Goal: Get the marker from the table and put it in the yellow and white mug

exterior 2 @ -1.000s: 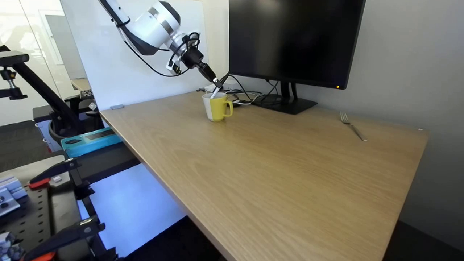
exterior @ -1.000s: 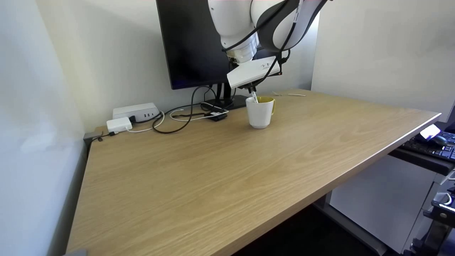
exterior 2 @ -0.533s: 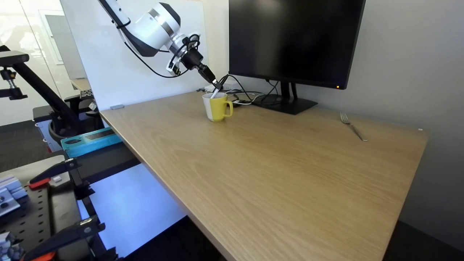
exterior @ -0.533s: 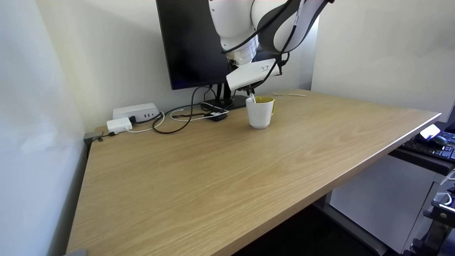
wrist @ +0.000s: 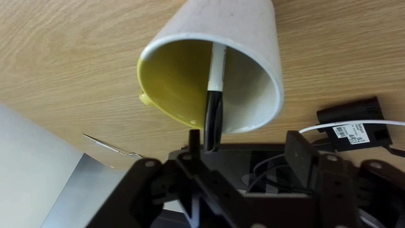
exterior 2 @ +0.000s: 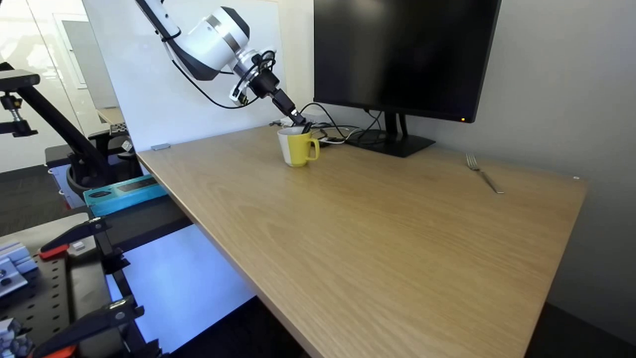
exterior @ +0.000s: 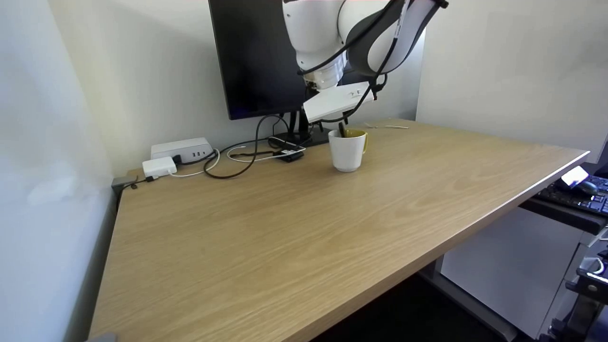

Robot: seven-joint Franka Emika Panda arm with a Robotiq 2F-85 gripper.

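The yellow and white mug [exterior: 345, 154] stands upright on the table [exterior 2: 377, 238], its yellow handle showing in an exterior view [exterior 2: 315, 149]. Inside it leans the marker [wrist: 214, 114], white barrel down in the cup and black cap end sticking up past the rim. My gripper [wrist: 246, 138] is just above the mug, jaws parted wide. The marker's cap lies close to the finger [wrist: 194, 139] at the left in the wrist view; whether they touch I cannot tell. Nothing is gripped between the fingers. The marker's lower tip is hidden by the mug's wall.
A large monitor [exterior 2: 397, 54] on a dark stand rises behind the mug. Black and white cables with a black adapter [wrist: 357, 126] lie close beside it. A white box [exterior: 183, 149] sits further along the wall. A fork [exterior 2: 481, 174] lies on the table.
The jaws have spread and let go of the marker. It has dropped lower into the mug, with its black cap now showing at the rim. The arm has come down slightly.
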